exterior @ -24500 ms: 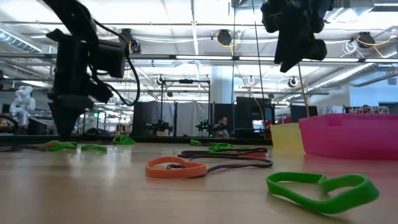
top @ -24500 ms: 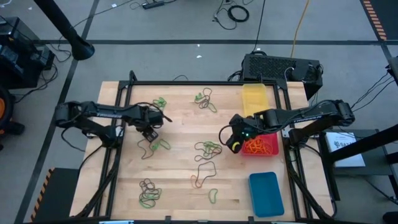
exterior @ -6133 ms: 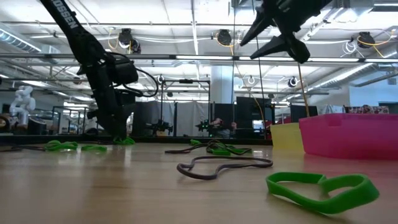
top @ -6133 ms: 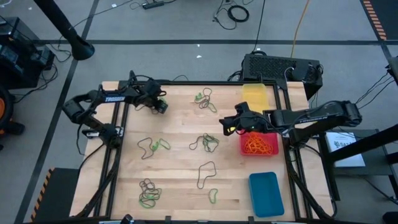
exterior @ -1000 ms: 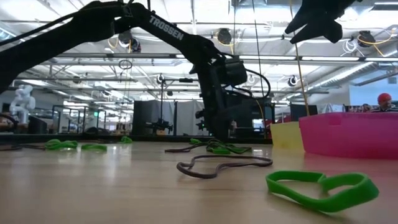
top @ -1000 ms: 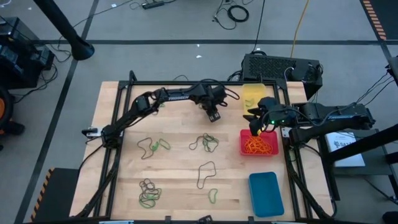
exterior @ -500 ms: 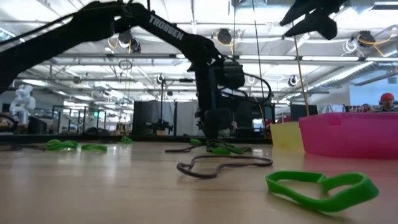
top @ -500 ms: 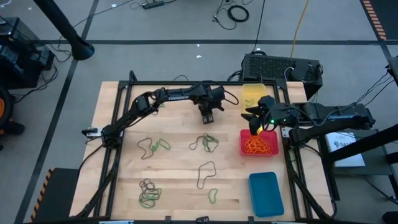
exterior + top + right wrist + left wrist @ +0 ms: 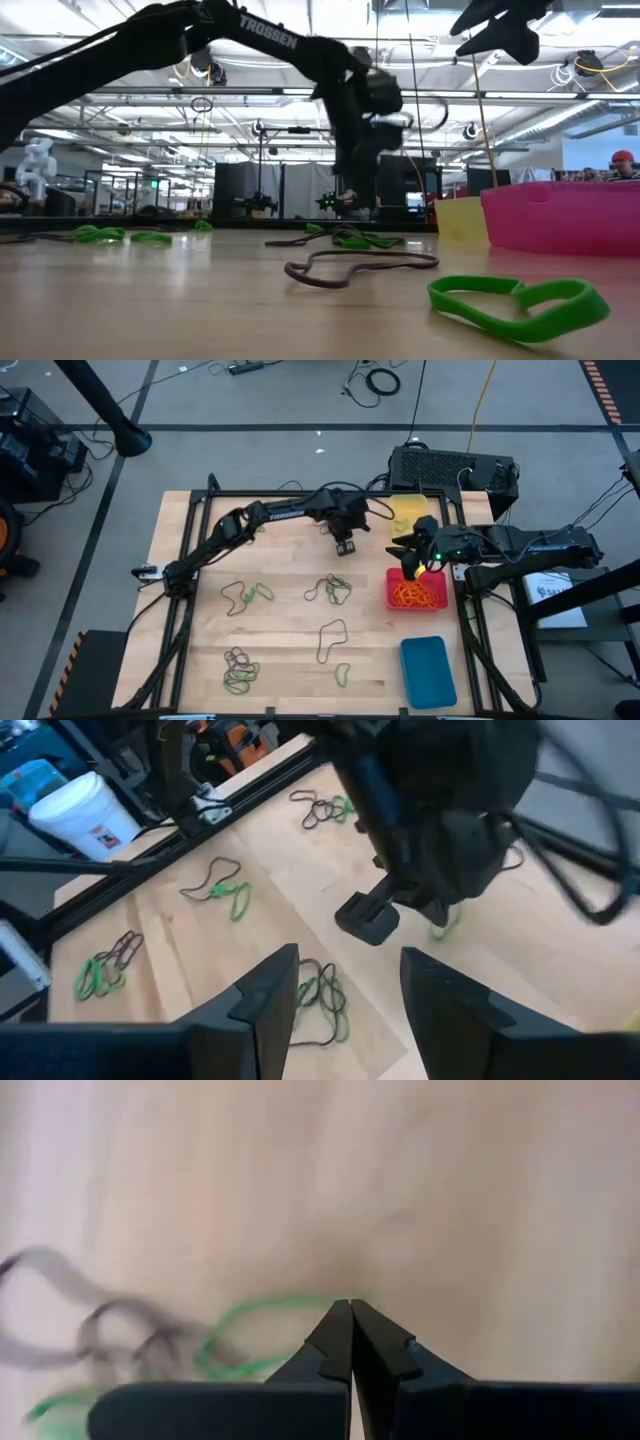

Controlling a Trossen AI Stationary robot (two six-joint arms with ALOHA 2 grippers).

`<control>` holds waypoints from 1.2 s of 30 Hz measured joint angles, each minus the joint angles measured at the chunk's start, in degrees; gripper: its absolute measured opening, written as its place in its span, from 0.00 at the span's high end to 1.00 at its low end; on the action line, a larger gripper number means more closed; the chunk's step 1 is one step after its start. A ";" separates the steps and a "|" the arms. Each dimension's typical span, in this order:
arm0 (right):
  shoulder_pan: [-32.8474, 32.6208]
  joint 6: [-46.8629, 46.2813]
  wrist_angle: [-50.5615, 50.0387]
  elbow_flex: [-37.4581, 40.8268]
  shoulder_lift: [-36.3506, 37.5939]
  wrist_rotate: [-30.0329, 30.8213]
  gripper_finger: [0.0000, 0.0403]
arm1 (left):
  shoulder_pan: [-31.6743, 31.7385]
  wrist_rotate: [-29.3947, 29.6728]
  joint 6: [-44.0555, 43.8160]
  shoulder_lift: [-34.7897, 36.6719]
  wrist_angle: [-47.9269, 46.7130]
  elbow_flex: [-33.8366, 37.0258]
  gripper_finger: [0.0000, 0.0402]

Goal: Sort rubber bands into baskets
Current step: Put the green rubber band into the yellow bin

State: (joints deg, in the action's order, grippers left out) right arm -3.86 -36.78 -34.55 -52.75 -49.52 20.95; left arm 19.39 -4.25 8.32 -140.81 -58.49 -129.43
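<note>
**Left tool pinched shut above the far cluster of bands**

The green rubber band (image 9: 262, 1312) lay on the table (image 9: 290, 570) just under the left tool (image 9: 351, 1316), near the far edge beside the yellow basket (image 9: 407, 515). The tool's two fingers were pressed tip to tip in the left wrist view; whether a strand of green was caught between them could not be told, since the loop ran behind the tips. Dark bands (image 9: 95, 1335) trailed beside the green one.

Doing this step well probably meant lifting slowly and checking that only one colour came away, as green and dark loops lay tangled together there.

The right tool (image 9: 342, 985) hovered with its fingers well apart and empty, above the red basket (image 9: 415, 592), which already held orange bands (image 9: 418, 596). The blue basket (image 9: 428, 672) sat at the near right corner. More bands lay scattered well apart: a mixed clump (image 9: 333, 590) mid-table, a dark loop (image 9: 330, 638) nearer, another clump (image 9: 240, 671) at the near left.
</note>
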 joint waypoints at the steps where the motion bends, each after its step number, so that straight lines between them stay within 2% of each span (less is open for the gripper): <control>1: 0.00 -0.02 -0.04 0.00 0.00 -0.38 0.58 | -0.24 -2.25 0.00 0.00 0.46 -0.87 0.99; 4: 0.00 -0.04 -0.15 0.00 0.00 -0.52 0.58 | -0.82 -5.66 -0.36 0.04 1.30 -3.51 1.00; 10: 0.00 -0.04 -0.41 0.00 0.00 -0.47 0.58 | -1.15 -1.84 -0.39 0.17 -0.18 -3.09 0.98; 21: 0.15 0.07 -0.46 0.00 0.00 0.30 0.58 | -0.71 3.48 -0.24 -0.57 0.07 4.06 0.71; 25: 0.15 0.38 -0.31 0.00 0.00 0.51 0.58 | -0.68 6.52 0.95 -2.16 0.17 4.64 0.65; 27: 0.15 0.37 -0.17 0.00 0.00 0.51 0.58 | -0.86 9.80 3.77 -2.33 -1.34 4.59 0.65; 31: 0.18 0.40 0.05 0.00 0.00 0.53 0.58 | -1.25 11.27 6.63 -2.56 -1.63 4.56 0.67; 33: 0.22 0.32 0.09 0.00 0.00 1.02 0.58 | -1.26 11.23 8.23 -2.62 -1.72 4.55 0.71; 36: 0.22 -0.20 0.17 0.00 0.00 1.37 0.58 | -1.55 11.12 9.71 -2.69 -1.72 4.55 0.84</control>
State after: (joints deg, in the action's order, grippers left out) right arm -3.64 -36.97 -34.38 -52.75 -49.52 22.32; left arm 17.83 6.87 18.03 -143.50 -60.21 -124.88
